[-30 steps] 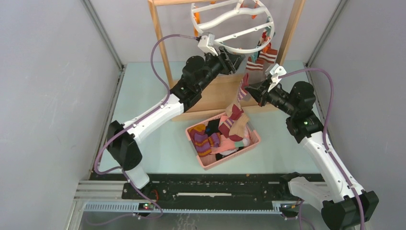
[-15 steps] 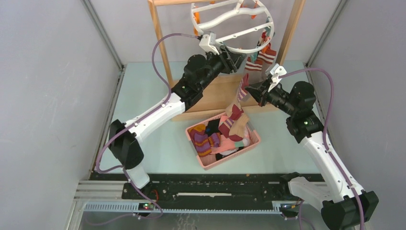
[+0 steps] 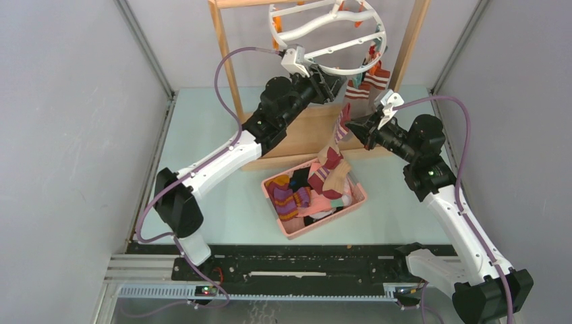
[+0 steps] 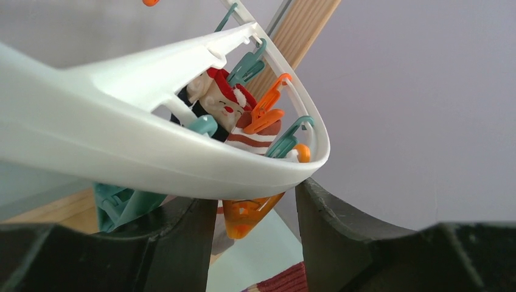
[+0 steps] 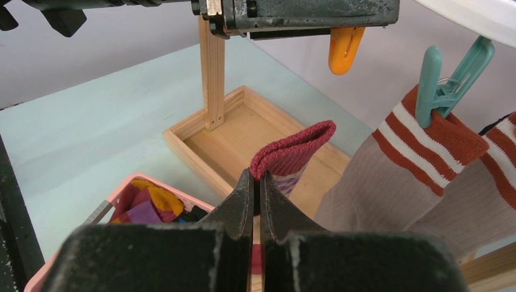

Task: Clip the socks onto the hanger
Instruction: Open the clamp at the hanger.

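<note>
Maroon-cuffed striped fabric sock (image 5: 292,149) pinched tight by right gripper (image 5: 255,177) — left gripper (image 4: 255,198) straddles an orange plastic clip (image 4: 246,219), grip unclear.

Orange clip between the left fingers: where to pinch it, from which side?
Pinch the orange clip at its wide upper end, just under the hanger rim, from the arm's side: it hangs narrow end down, and the open left gripper straddles it.
</note>
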You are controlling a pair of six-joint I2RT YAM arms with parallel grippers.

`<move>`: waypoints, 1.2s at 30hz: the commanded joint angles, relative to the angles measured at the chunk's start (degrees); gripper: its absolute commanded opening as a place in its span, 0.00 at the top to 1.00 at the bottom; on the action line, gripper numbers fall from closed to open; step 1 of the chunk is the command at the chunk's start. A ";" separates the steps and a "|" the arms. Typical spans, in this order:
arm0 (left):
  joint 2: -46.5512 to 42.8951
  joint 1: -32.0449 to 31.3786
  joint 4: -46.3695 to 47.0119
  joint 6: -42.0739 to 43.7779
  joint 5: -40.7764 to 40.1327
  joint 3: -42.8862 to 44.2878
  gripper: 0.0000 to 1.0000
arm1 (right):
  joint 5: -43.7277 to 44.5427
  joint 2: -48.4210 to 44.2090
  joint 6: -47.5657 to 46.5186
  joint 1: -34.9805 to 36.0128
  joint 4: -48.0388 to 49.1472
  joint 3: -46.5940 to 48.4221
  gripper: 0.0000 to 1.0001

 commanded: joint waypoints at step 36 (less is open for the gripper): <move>-0.77 -1.74 -6.83 3.99 -7.35 7.85 0.95 | 1.88 2.45 -1.09 0.97 1.44 4.13 1.00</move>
